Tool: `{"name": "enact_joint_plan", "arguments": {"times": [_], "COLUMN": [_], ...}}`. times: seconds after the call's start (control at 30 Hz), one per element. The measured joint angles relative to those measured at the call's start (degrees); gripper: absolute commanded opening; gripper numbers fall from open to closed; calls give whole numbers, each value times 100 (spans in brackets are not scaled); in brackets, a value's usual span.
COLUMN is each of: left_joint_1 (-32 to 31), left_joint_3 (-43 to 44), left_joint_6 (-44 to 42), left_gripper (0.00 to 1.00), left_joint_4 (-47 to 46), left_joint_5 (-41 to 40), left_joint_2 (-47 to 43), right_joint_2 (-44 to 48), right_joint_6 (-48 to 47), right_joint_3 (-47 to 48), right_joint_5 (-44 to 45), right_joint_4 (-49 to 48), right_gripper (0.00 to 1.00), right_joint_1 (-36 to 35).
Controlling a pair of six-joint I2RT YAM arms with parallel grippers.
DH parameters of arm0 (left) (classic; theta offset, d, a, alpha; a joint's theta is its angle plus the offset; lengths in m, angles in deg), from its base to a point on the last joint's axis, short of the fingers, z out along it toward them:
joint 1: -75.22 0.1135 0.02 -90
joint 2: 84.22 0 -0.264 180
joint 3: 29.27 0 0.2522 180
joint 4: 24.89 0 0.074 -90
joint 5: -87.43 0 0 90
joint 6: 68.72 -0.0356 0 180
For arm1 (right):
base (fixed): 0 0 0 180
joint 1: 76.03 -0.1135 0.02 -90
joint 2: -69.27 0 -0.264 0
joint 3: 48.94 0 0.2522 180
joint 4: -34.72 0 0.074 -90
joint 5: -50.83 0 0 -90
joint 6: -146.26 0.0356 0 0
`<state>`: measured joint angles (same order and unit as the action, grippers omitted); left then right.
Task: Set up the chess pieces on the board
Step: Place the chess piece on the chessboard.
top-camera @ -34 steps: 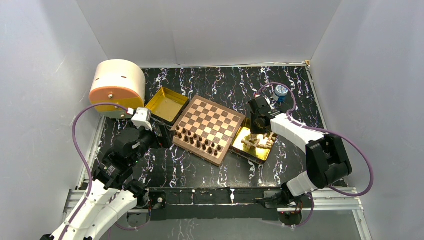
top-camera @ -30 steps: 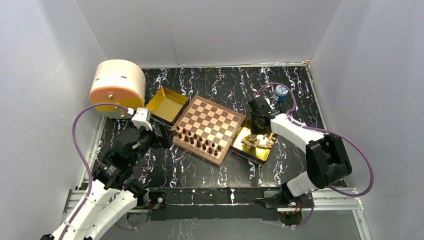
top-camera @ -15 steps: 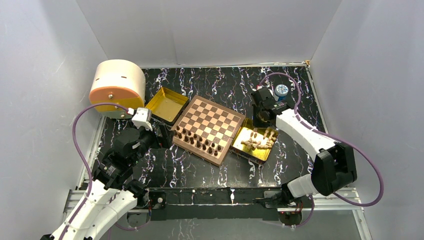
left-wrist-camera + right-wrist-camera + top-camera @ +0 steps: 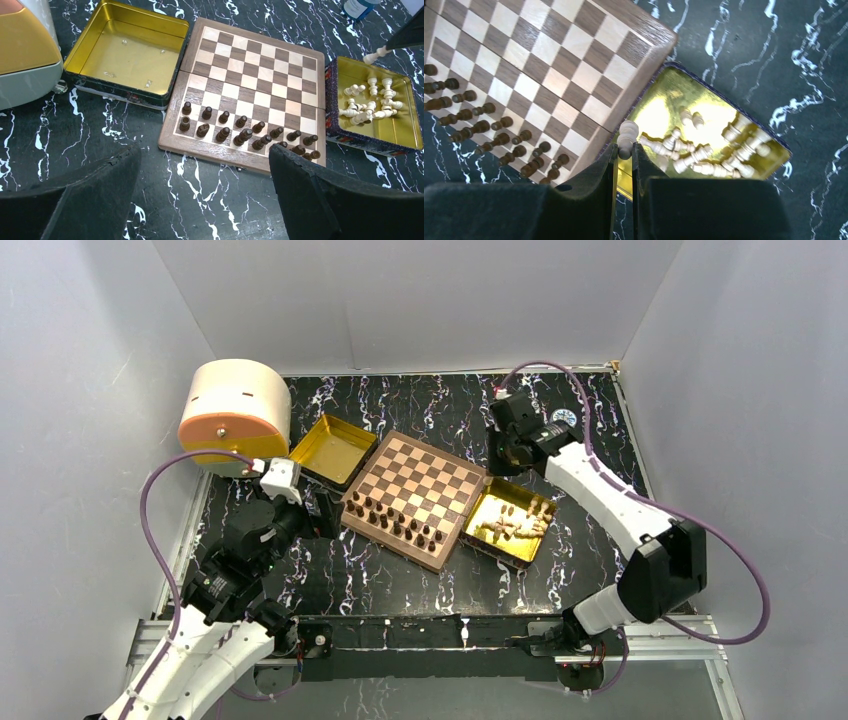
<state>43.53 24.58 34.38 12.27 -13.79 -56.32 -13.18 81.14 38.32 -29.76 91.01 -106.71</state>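
One light tan piece is off the pile and in the air, pinched by its head between the right gripper's two fingers, base poking out past the tips. The jaws are clamped right down on it. It hangs above the seam where the board's right side meets the gold tray, at the far end of that tray.

The rest of the light tan set lies jumbled in that right-hand gold tray, which sits touching the board's right edge. The board lies turned at an angle in the middle of the black marbled table. The dark brown set stands in two rows along its near side, and the far squares are bare checks.

Over on the left, the left gripper hovers well up off the board's near-left corner, its fingers spread wide apart with nothing between them.

Touching the board's far-left edge is a second gold tray. Beyond that, in the far left corner, sits a cream and orange drum-shaped device. A small blue-capped bottle stands on the far right, just behind the right arm.
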Motion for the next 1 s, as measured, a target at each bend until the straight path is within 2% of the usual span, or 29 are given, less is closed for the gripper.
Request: {"name": "enact_joint_plan", "arguments": {"times": [0.27, 0.67, 1.0], "left_joint_1": [0, 0, 0], "left_joint_3": [-9, -31, -31], "left_joint_6": [-11, -35, -50], "left_gripper": [95, 95, 95], "left_joint_4": [0, 4, 2], "left_joint_5": [-44, -44, -46], "left_joint_2": [-61, -85, -111], "right_joint_2": [-914, -1954, -2225], "right_joint_6": [-9, -133, -251], "right_joint_3": [540, 874, 1086], "right_joint_5": [-83, -57, 48], "right_joint_4": [-26, -59, -114], "right_gripper": [13, 13, 13], "right_joint_1": [-330, -704, -721]}}
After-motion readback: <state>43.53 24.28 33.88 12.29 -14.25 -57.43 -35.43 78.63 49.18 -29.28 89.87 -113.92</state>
